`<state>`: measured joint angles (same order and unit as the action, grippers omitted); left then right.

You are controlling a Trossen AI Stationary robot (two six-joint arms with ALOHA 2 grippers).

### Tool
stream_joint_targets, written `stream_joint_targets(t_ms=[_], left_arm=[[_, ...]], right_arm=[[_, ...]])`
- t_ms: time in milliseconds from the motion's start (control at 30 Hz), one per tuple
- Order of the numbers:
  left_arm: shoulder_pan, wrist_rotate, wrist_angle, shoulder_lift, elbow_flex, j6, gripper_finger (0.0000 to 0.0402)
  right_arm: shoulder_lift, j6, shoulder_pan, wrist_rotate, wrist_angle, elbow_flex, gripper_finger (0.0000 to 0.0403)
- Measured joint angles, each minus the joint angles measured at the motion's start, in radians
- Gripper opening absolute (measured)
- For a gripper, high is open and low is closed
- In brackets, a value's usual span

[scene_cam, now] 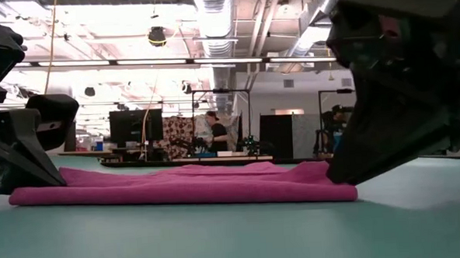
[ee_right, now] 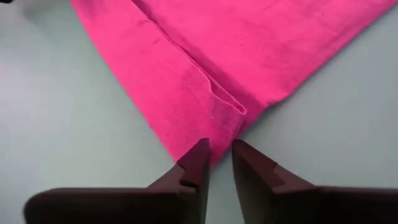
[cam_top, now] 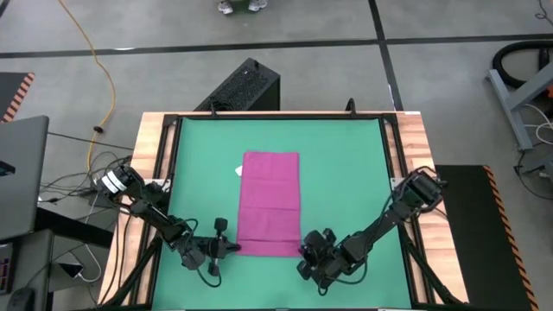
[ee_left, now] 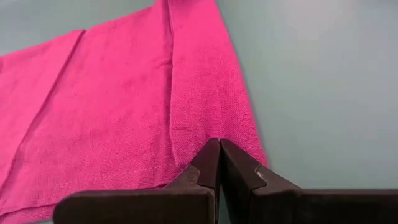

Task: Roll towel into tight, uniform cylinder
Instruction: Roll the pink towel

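Observation:
The magenta towel (cam_top: 270, 203) lies flat on the green mat (cam_top: 346, 173) as a long folded strip running from near to far, with its white tag (cam_top: 239, 170) at the far left corner. My left gripper (ee_left: 219, 148) is shut, its tips at the towel's near left corner (cam_top: 240, 249). My right gripper (ee_right: 219, 152) stands a little open, one finger on each side of the towel's near right corner (ee_right: 214, 155). In the low view both grippers sit low at the two ends of the towel's near edge (scene_cam: 186, 195). My left gripper has its shut fingertips on or just over the towel's near edge (ee_left: 199, 146), slanting down from the table's near left. I cannot tell whether cloth is caught between them. My right gripper slants down from the near right; whether its fingers touch the corner I cannot tell.
A dark wood-edged frame (cam_top: 173, 155) borders the mat. A black box (cam_top: 246, 86) sits beyond the far edge, and a laptop (cam_top: 22, 173) and cables (cam_top: 95, 104) are off to the left. Bare mat lies on both sides of the towel. A person (scene_cam: 214, 130) stands far off in the room.

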<state>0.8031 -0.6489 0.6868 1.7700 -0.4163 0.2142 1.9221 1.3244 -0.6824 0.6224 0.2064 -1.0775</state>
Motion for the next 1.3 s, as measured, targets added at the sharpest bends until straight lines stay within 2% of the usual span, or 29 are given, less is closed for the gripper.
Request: stream_joint_targets(t_ms=[167, 333, 433, 567, 800, 900, 1133, 1300], left_arm=[[0.0, 0.012, -0.007, 0.0, 0.0, 0.01, 0.0], [0.0, 0.017, -0.017, 0.0, 0.0, 0.022, 0.0], [0.0, 0.017, -0.019, 0.0, 0.001, 0.026, 0.0], [-0.012, 0.03, -0.025, 0.0, 0.001, 0.035, 0.0], [-0.039, 0.052, -0.029, 0.0, 0.001, 0.06, 0.0], [-0.049, 0.053, -0.038, 0.0, 0.001, 0.078, 0.0], [-0.053, 0.049, -0.053, 0.0, 0.0, 0.12, 0.0], [-0.056, 0.061, -0.062, -0.001, -0.001, 0.149, 0.0]], right_arm=[[-0.005, -0.127, -0.03, 0.088, -0.002, 0.0, 0.0134], [-0.039, -0.46, -0.109, 0.273, -0.054, 0.0, 0.0176], [-0.037, -0.685, -0.136, 0.315, -0.144, 0.0, 0.0201], [-0.017, -0.899, -0.123, 0.303, -0.217, -0.001, 0.0231], [-0.018, -1.089, -0.054, 0.157, -0.235, 0.0, 0.0255], [-0.018, -1.116, -0.037, 0.089, -0.239, 0.001, 0.0256], [-0.002, -1.147, -0.035, 0.082, -0.189, 0.016, 0.0256], [0.018, -1.16, -0.031, 0.064, -0.29, 0.077, 0.0256]])
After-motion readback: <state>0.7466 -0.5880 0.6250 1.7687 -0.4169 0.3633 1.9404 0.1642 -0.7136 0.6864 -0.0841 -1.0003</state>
